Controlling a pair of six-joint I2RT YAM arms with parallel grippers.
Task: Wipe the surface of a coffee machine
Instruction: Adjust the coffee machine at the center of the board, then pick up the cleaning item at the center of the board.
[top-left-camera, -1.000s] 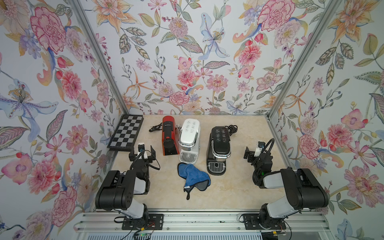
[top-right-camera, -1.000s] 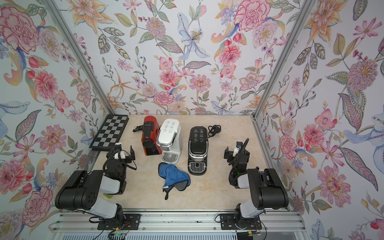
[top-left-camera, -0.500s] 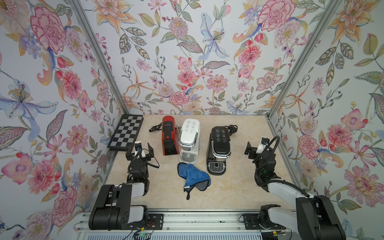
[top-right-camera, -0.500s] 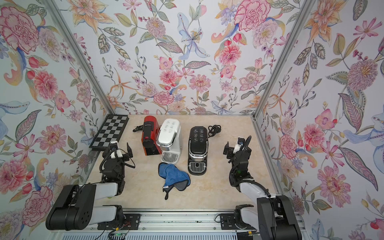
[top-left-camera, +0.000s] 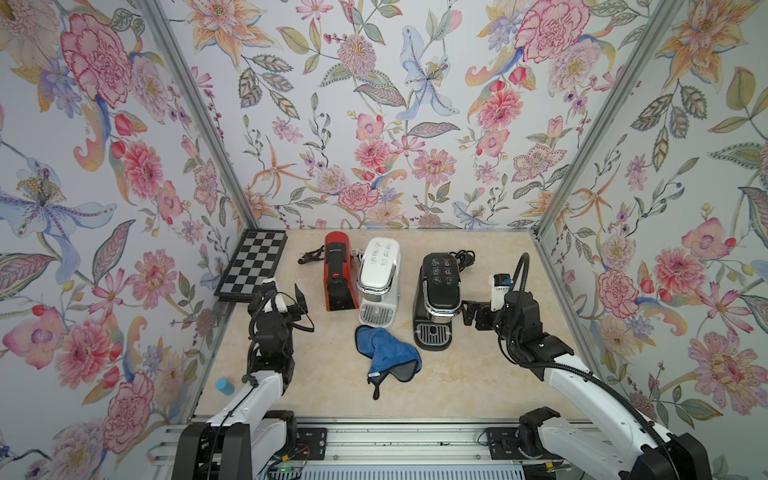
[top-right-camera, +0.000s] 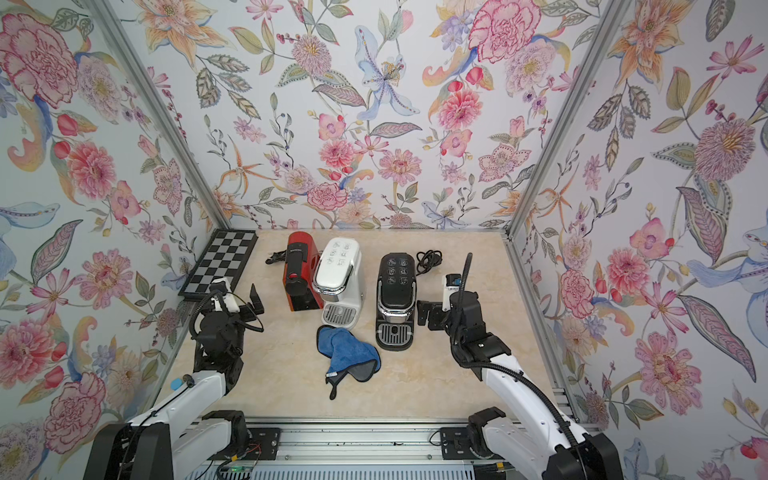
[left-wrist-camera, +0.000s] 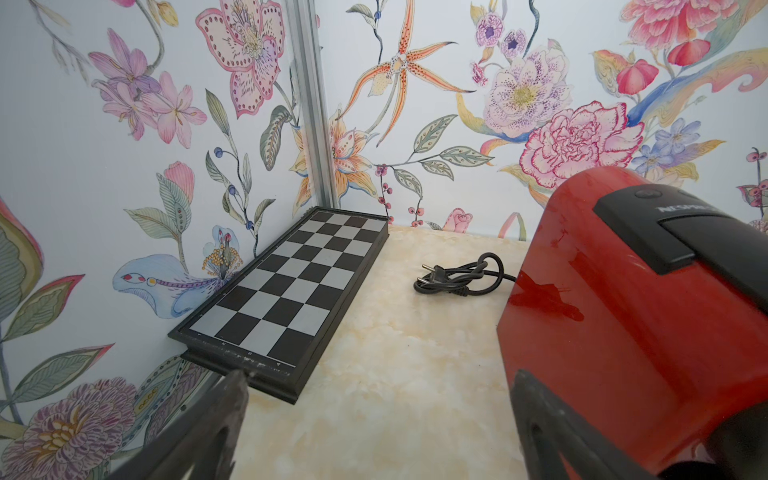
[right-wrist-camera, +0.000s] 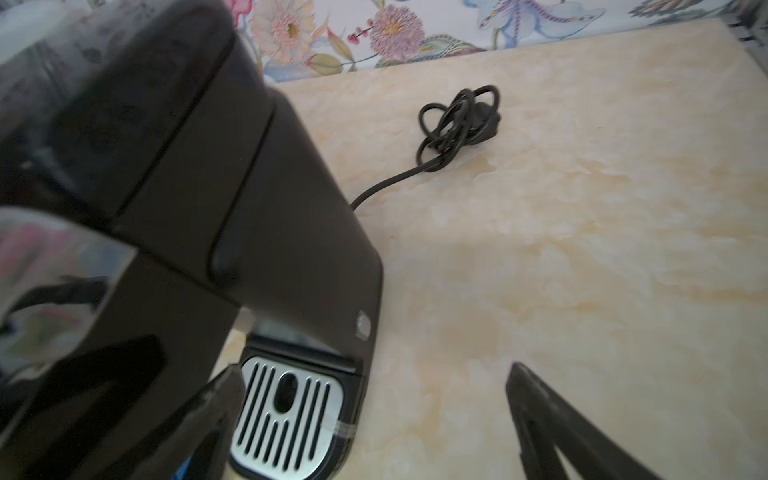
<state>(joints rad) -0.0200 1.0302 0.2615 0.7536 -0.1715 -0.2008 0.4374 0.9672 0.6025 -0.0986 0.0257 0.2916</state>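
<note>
Red machine (top-left-camera: 338, 276), white machine (top-left-camera: 378, 266), black machine (top-left-camera: 438, 282): glossy, side by side mid desk (top-left-camera: 478, 386), long axes back-to-front, fronts toward front edge. Blue cloth (top-left-camera: 388, 351) lies crumpled before them. Left tool (left-wrist-camera: 380, 382), right tool (right-wrist-camera: 374, 374): apart, empty.

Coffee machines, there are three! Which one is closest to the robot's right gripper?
The black coffee machine, at the row's right end. The open right gripper is just beside it; the white coffee machine and red coffee machine stand farther off.

Floral wallpaper walls (top-left-camera: 374, 124), aluminium corner posts (top-left-camera: 204, 124); beige marbled tabletop (top-left-camera: 324, 374)
</note>
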